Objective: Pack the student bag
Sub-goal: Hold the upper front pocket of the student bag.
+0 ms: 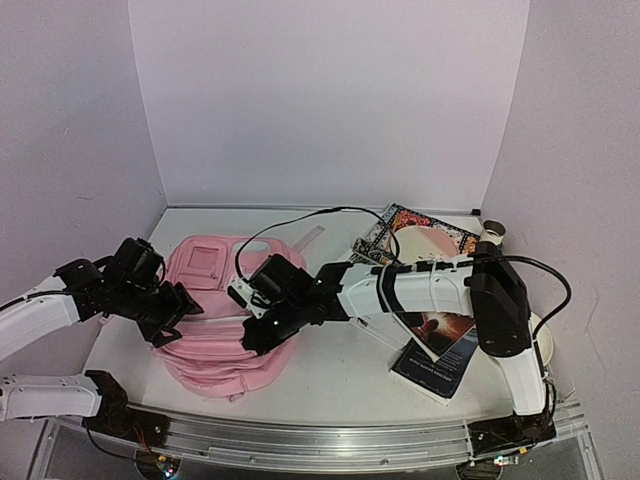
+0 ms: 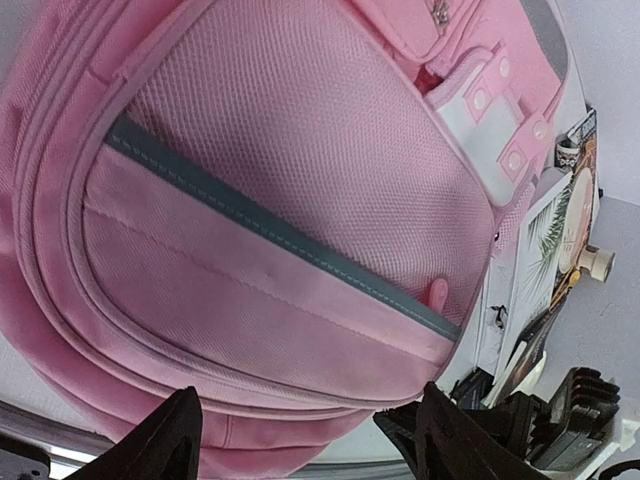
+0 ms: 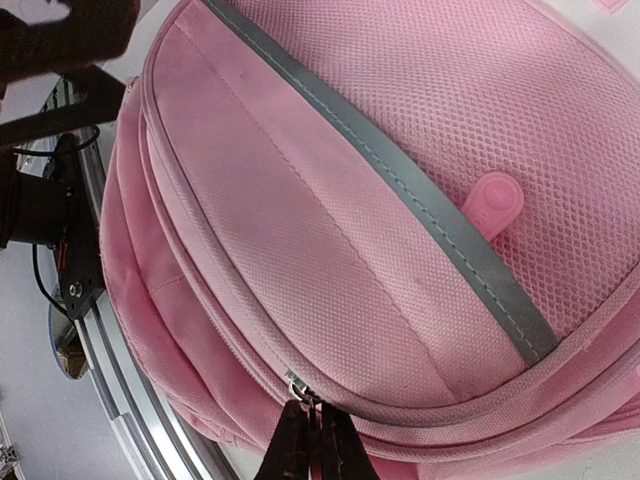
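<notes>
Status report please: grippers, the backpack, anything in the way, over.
Left gripper open, hovering over backpack. Right gripper shut on zipper pull at bag's edge. Books lie beside bag, unpacked, not blocking.

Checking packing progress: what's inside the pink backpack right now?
Nothing of the inside shows. The student bag lies flat, its pink fabric covering any contents; no opening is visible. The right gripper pinches a zip pull. Some books lie outside it.
</notes>
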`<action>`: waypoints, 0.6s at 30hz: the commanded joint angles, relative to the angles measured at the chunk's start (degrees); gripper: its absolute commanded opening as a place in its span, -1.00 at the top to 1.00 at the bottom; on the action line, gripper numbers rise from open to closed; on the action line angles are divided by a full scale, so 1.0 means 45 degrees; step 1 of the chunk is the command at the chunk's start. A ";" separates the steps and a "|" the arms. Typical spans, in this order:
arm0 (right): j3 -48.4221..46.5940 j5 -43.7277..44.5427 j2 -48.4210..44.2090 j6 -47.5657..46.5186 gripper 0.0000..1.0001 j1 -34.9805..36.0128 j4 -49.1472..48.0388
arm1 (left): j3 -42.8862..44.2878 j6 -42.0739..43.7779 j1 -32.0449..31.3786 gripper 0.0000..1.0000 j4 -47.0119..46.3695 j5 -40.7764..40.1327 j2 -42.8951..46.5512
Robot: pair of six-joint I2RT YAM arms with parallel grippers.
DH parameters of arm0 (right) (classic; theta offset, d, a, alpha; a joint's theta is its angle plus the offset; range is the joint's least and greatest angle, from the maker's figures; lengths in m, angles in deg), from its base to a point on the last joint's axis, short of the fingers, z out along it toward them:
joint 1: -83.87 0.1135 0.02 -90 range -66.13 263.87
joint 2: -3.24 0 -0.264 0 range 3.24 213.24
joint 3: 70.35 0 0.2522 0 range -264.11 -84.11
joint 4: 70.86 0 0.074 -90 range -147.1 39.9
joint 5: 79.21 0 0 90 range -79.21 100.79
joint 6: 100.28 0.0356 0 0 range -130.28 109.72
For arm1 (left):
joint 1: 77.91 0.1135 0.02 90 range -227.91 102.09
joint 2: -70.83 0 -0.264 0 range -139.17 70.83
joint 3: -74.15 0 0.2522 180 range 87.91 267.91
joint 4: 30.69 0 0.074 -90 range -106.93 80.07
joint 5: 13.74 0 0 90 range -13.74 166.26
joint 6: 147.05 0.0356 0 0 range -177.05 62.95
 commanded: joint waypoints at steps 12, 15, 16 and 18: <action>-0.1220 0.0201 0.0517 0.0107 1.00 0.0003 -0.0264 | -0.1588 -0.2802 -0.1384 -0.22 -0.3937 -0.0058 -0.1267; -0.1224 0.0160 0.0509 0.0086 1.00 0.0003 -0.0264 | -0.1681 -0.2843 -0.1461 -0.13 -0.4577 -0.0155 -0.1805; -0.1222 0.0163 0.0513 0.0057 1.00 0.0003 -0.0264 | -0.1639 -0.2825 -0.1476 -0.09 -0.4692 -0.0234 -0.1925; -0.1203 0.0218 0.0488 -0.0018 1.00 0.0003 -0.0258 | -0.1539 -0.2762 -0.1496 0.06 -0.4874 -0.0474 -0.2075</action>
